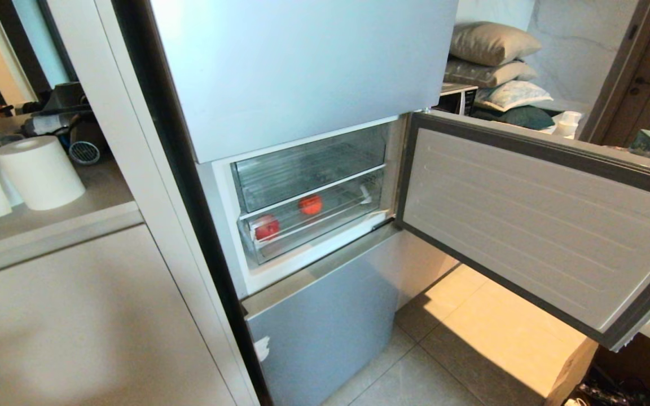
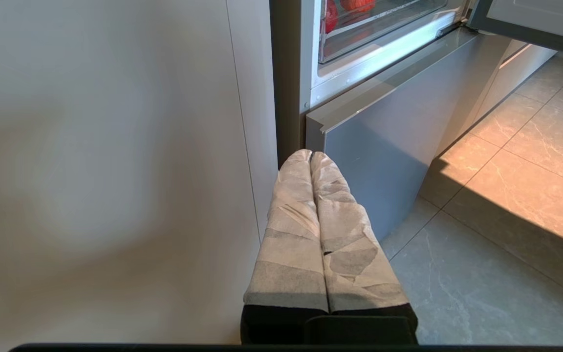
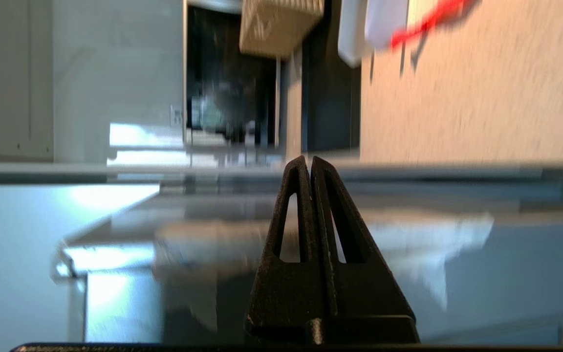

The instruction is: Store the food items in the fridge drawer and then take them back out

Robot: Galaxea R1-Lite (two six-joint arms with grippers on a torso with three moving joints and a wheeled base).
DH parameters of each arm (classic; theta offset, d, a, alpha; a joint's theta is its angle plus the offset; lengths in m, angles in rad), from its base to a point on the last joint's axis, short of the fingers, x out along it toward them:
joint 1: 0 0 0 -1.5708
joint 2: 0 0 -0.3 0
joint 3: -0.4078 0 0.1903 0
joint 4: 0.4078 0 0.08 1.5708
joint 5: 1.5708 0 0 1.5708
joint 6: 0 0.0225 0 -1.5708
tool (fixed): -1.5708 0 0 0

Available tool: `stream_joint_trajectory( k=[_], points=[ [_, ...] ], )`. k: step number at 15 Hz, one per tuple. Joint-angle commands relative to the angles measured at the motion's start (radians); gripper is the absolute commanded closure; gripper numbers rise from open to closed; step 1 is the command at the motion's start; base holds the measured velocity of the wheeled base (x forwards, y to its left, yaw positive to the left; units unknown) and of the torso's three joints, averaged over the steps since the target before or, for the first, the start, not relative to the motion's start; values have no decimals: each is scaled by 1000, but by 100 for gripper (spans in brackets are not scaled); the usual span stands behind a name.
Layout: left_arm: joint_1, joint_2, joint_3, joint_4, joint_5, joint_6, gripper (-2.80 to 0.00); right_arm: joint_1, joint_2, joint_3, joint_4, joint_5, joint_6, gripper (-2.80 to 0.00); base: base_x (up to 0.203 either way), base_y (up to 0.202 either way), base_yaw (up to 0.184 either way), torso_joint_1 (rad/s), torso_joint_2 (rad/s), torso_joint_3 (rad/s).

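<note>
Well, the fridge's middle compartment stands open, its door (image 1: pixel 534 225) swung wide to the robot's right, and two clear drawers sit stacked inside; the lower fridge drawer (image 1: pixel 325 223) is pushed in, and through its clear front I can see two round red-orange food items: one (image 1: pixel 311 204) toward the middle, the other (image 1: pixel 267 227) near the drawer's left end, the latter possibly carrying a pale sticker, though that is hard to make out through the plastic. Neither arm shows from the head; the left gripper (image 2: pixel 311 155), wrapped in pale tape, hangs low beside the cabinet panel (image 2: pixel 115 171) with its fingers pressed together and nothing between them; the right gripper (image 3: pixel 309 160) is likewise clenched empty, pointing at the shiny outer side and edge of the open fridge door, close to it. So the storing looks done, and the taking out has not begun. The fruits look light, smooth and easily bruised, apt to roll on the ribbed floor; I'd take each across its widest middle with a gentle squeeze, once the drawer is drawn out by its front wall.
</note>
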Motion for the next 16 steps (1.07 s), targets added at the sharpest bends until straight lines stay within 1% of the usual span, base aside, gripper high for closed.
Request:
stream_joint_trajectory(
  k=[1, 4, 6, 8, 9, 10, 12, 13, 14, 15, 16],
  points=[
    [0, 1, 0, 0, 0, 0, 0, -1, -60, 25, 29, 46, 5, 0, 0, 0, 0, 0, 0, 0],
    [0, 1, 0, 0, 0, 0, 0, -22, -178, 88, 37, 108, 4, 0, 0, 0, 0, 0, 0, 0],
    [0, 1, 0, 0, 0, 0, 0, -42, -276, 116, 38, 133, 6, 0, 0, 0, 0, 0, 0, 0],
    [0, 1, 0, 0, 0, 0, 0, -78, -356, 114, 34, 136, 26, 0, 0, 0, 0, 0, 0, 0],
    [0, 1, 0, 0, 0, 1, 0, -110, -366, 90, 31, 118, 47, 0, 0, 0, 0, 0, 0, 0],
    [0, 1, 0, 1, 0, 1, 0, -133, -359, 71, 31, 39, 54, 0, 0, 0, 0, 0, 0, 0],
    [0, 1, 0, 1, 0, 0, 0, -144, -308, 40, 31, -209, 47, 0, 0, 0, 0, 0, 0, 0],
    [0, 1, 0, 0, 0, 0, 0, -131, -255, 28, 38, -336, 16, 0, 0, 0, 0, 0, 0, 0],
    [0, 1, 0, 0, 0, 0, 0, -89, -203, 19, 63, -470, -35, 0, 0, 0, 0, 0, 0, 0],
    [0, 1, 0, 0, 0, 0, 0, -17, -152, 13, 101, -580, -76, 0, 0, 0, 0, 0, 0, 0],
    [0, 1, 0, 0, 0, 0, 0, 51, -112, 17, 132, -645, -98, 0, 0, 0, 0, 0, 0, 0]
  ],
)
